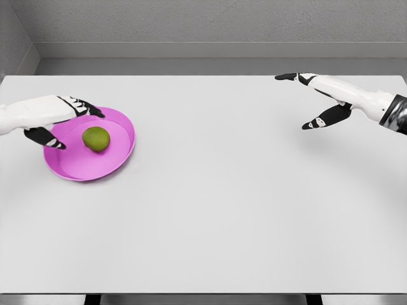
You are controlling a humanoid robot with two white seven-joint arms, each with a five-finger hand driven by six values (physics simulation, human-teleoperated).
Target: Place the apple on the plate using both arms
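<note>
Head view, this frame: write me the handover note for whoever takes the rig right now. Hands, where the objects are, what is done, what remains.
Left hand: open, holding nothing, over the left edge of the round pink plate; whether it touches the rim cannot be told.
Right hand: open, holding nothing, above the white table at the far right, well away from the plate.
Round green apple: lying inside the plate, near its middle, clear of both hands.
Done: apple is on the plate and released.
Left: nothing to place; probably just draw both arms back, taking care not to nudge the plate.
</note>
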